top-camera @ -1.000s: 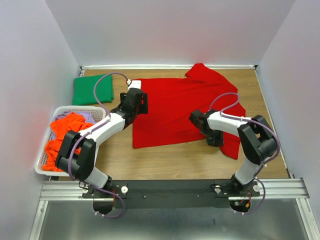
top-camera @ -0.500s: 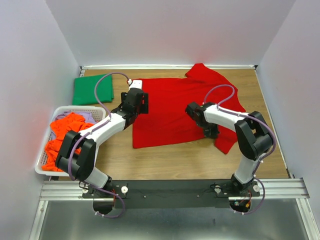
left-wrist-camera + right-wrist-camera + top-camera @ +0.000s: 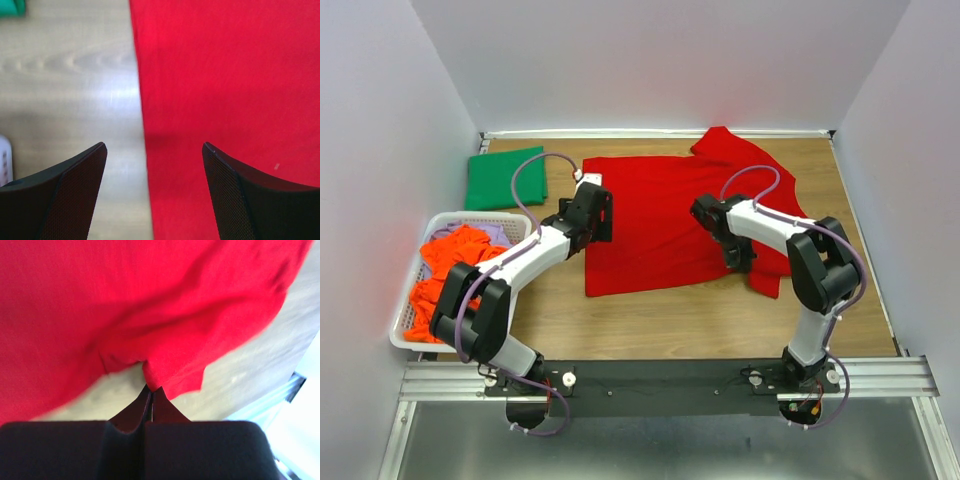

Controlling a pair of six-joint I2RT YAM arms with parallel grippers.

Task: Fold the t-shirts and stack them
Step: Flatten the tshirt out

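The bright red t-shirt (image 3: 660,215) lies spread on the wooden table. Its right part is lifted and drawn leftwards. My right gripper (image 3: 738,262) is shut on the shirt's front edge, near its right end (image 3: 172,375), and holds it above the table. My left gripper (image 3: 602,212) is open and empty over the shirt's left edge (image 3: 142,125), one finger above the wood, one above the cloth. A folded dark green t-shirt (image 3: 505,178) lies at the back left. Orange t-shirts (image 3: 448,270) and a bit of pale lavender cloth (image 3: 492,232) sit in the white basket (image 3: 408,300).
The basket stands at the table's left edge, close to my left arm. White walls enclose the table on three sides. Bare wood (image 3: 660,315) shows in front of the red shirt. A metal rail (image 3: 650,375) runs along the near edge.
My right gripper has moved left and back with the red shirt's front edge, held near its right end. My left gripper has shifted slightly nearer along the shirt's left edge.
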